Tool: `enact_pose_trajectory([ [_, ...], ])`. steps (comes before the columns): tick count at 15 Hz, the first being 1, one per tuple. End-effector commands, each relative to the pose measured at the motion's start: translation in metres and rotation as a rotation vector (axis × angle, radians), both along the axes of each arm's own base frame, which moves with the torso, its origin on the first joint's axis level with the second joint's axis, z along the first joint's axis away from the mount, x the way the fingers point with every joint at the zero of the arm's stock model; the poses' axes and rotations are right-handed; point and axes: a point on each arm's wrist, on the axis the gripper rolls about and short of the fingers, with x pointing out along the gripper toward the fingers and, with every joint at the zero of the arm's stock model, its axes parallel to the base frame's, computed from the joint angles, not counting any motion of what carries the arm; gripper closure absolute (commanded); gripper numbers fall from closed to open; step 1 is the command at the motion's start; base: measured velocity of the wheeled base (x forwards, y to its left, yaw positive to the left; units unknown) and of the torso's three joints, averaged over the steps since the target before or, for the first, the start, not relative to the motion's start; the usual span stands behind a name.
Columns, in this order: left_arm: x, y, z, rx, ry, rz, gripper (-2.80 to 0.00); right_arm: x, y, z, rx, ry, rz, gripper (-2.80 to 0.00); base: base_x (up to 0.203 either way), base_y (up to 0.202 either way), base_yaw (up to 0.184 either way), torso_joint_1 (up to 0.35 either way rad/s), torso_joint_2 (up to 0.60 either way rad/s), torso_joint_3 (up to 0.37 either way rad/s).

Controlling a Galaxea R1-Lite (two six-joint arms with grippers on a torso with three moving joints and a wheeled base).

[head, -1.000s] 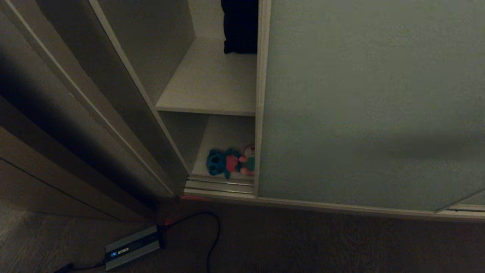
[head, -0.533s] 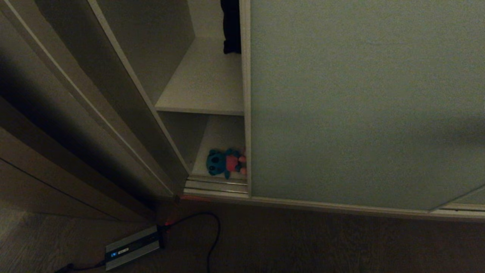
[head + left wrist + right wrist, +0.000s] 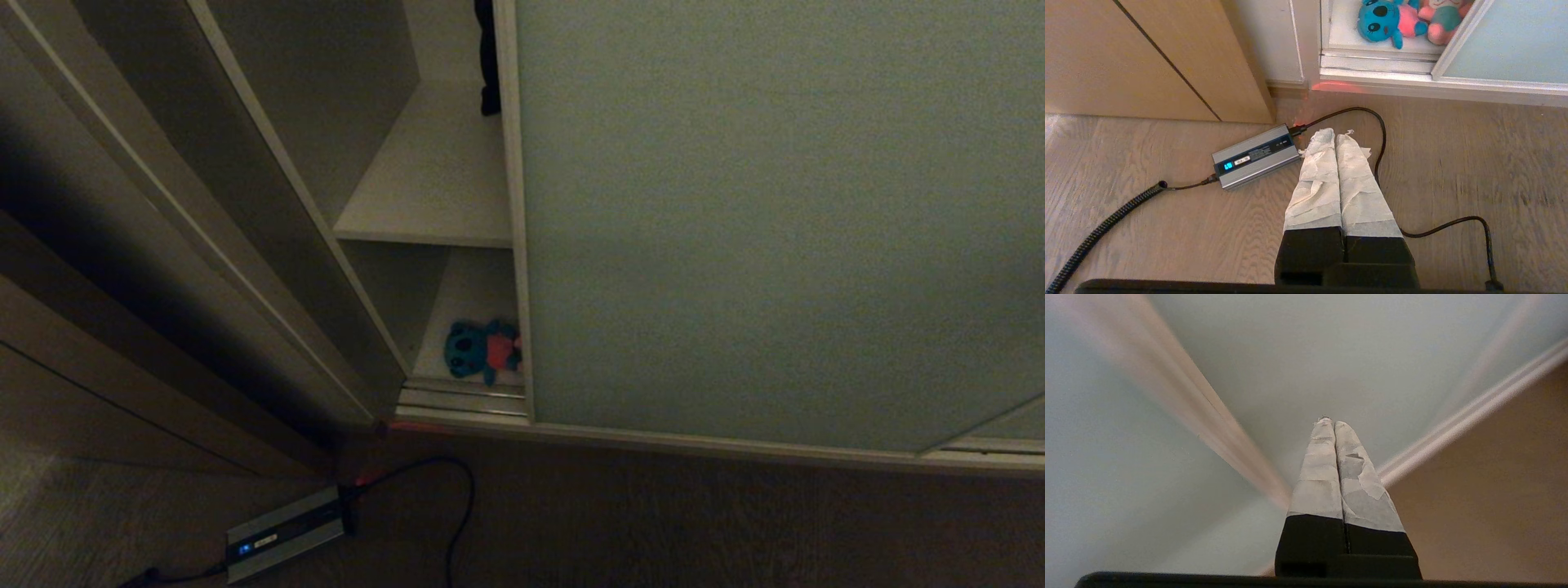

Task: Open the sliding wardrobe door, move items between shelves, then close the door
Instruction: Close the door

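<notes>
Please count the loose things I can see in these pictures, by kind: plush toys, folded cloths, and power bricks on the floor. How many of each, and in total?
Plush toys: 2, the teal-blue plush toy and the pink plush toy
Dark folded cloth: 1
Grey metal power brick: 1
Total: 4

sliding wardrobe door (image 3: 775,220): matt grey-green panel, slim pale metal frame
shelves (image 3: 433,188): smooth off-white board
teal-blue toy (image 3: 1378,20): soft plush cloth
pink toy (image 3: 1443,18): plush cloth
floor (image 3: 1474,163): pale wood grain, matt
power brick (image 3: 1255,155): brushed grey metal casing
left gripper (image 3: 1336,132): fingers wrapped in wrinkled whitish tape, black plastic base
floor track (image 3: 1376,65): ribbed pale metal
</notes>
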Motion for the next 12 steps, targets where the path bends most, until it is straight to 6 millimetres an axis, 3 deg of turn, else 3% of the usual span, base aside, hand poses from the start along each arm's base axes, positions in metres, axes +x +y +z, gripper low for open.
enact_pose_trajectory([
  [1, 0.0, 0.0, 0.0, 0.001, 0.001, 0.0, 0.0, 0.023, -0.02, -0.022, 0.146, -0.057, 0.053, 0.0, 0.0, 0.0, 0.0, 0.0, 0.0, 0.0],
  [5, 0.0, 0.0, 0.0, 0.001, 0.001, 0.0, 0.0, 0.042, -0.036, -0.025, 0.206, -0.135, 0.144, 0.0, 0.0, 0.0, 0.0, 0.0, 0.0, 0.0],
  [12, 0.0, 0.0, 0.0, 0.001, 0.001, 0.0, 0.0, 0.076, -0.031, -0.042, 0.268, -0.13, 0.249, 0.0, 0.0, 0.0, 0.0, 0.0, 0.0, 0.0],
])
